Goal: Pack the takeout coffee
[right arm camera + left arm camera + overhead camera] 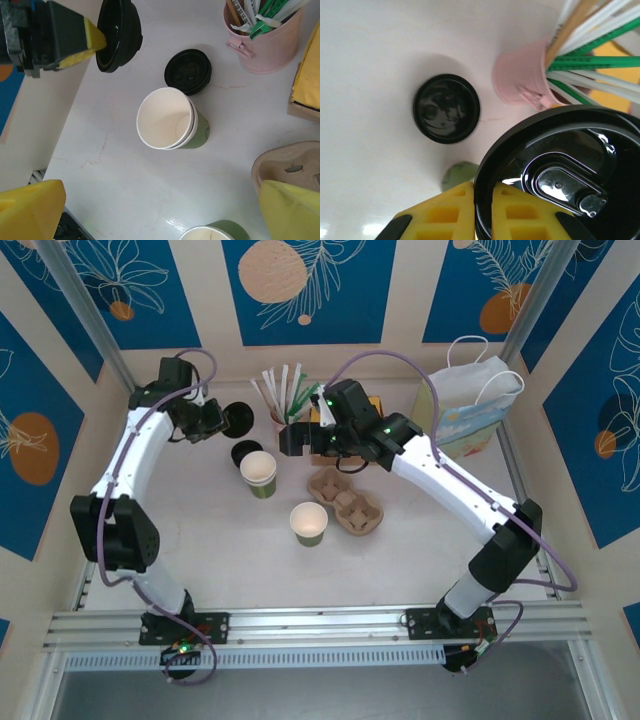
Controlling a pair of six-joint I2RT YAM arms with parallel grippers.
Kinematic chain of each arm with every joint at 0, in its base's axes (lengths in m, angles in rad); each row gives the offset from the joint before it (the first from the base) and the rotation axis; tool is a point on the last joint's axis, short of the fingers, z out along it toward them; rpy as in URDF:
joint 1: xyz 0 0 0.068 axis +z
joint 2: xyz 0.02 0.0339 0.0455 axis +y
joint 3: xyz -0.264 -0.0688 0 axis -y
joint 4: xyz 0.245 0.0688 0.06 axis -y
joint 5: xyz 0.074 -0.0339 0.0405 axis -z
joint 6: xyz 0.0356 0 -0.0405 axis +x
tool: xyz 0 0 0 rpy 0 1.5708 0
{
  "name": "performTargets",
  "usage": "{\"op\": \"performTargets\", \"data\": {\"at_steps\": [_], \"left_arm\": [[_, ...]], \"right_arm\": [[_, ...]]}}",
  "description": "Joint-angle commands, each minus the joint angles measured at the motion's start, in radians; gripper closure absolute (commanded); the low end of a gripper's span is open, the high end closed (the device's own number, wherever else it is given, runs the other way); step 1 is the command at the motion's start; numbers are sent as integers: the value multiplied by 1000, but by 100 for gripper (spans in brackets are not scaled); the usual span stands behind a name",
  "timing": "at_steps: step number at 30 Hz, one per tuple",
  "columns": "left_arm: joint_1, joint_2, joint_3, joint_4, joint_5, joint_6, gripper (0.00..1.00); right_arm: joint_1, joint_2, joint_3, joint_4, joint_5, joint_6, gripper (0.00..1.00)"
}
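From above, your left gripper [225,421] is clamped on a black lid [240,420], just left of the pink straw cup [279,418]; your right gripper [291,438] hangs beside that cup. Left wrist: yellow fingers [445,212] pinch the lid's rim. Right wrist: your right jaws stand wide apart above nested lidless green cups [167,120], near the pink cup.

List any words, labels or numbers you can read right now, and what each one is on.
No text can be read in any view.
On the green straw wrappers: faint fine marks, too small to read.
On the black lid in the left gripper: raised shapes, no letters legible.
On the paper bag: a coloured picture, no words legible.
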Motion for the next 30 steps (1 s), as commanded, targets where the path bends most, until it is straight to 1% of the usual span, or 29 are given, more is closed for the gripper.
{"op": "performTargets", "data": {"at_steps": [1, 6, 9, 16, 21, 25, 30], "left_arm": [[10, -64, -58, 53, 139, -92, 89], [10, -136, -152, 152, 272, -189, 89], [10, -190, -233, 250, 350, -275, 90], [8, -283, -369, 491, 481, -466, 90], [5, -308, -432, 643, 555, -575, 90], [2, -318, -441, 687, 590, -572, 90], [-3, -323, -455, 758, 640, -559, 90]], "right_arm": [[-9, -51, -31, 62, -33, 33, 1], [-23, -90, -89, 159, -81, 68, 1], [-44, -115, -131, 230, -146, 106, 1], [-110, -148, -253, 476, -325, 284, 6], [-124, -140, -293, 637, -404, 405, 6], [-134, -114, -306, 762, -460, 519, 6], [-136, -66, -272, 809, -496, 623, 6]]}}
